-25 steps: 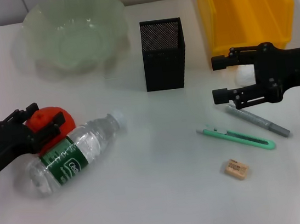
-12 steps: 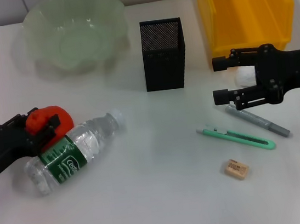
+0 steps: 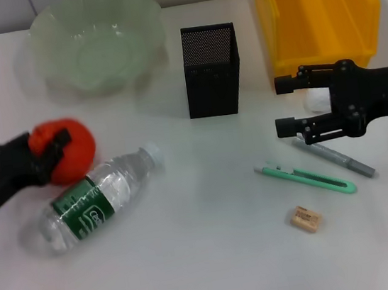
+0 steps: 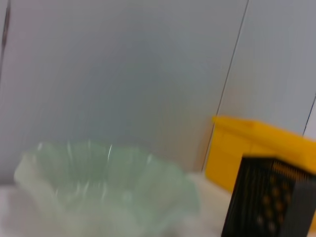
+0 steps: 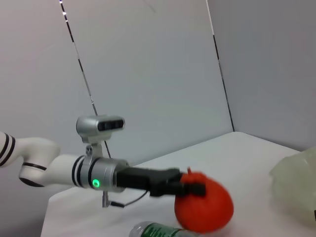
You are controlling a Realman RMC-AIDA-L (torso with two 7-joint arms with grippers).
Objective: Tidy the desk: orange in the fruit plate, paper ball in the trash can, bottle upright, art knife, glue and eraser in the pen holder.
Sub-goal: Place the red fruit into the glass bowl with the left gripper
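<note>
Orange (image 3: 70, 158): round, bright orange-red, gripped between the left gripper's (image 3: 51, 154) fingers at the table's left side. The right wrist view shows it (image 5: 205, 208) raised above the bottle's (image 5: 157, 230) green label.
Left gripper: closed on the orange; the black arm reaches in low from the left edge, fingers pointing right. In the right wrist view its (image 5: 191, 187) fingers clamp the fruit's upper part.
Bottle (image 3: 95, 200): clear plastic, green label, white cap, lying on its side just in front of the orange, cap toward the pen holder (image 3: 211, 70).
Plate (image 3: 97, 40): pale green, translucent, wavy rim, at the far left of the table, well behind the orange.
Pen holder: black mesh, square, upright at centre back.
Bin (image 3: 316, 8): yellow, far right.
Right gripper (image 3: 279, 105): fingers spread apart, holding nothing, pointing left, in front of the bin; arm comes level from the right edge.
Paper ball (image 3: 312, 101): white, partly hidden behind the right gripper, beside the bin.
Glue (image 3: 334, 156): grey stick lying slanted, just under the right gripper.
Knife (image 3: 304, 178): green, lying beside the glue.
Eraser (image 3: 306, 218): tan block, nearest the front edge.
</note>
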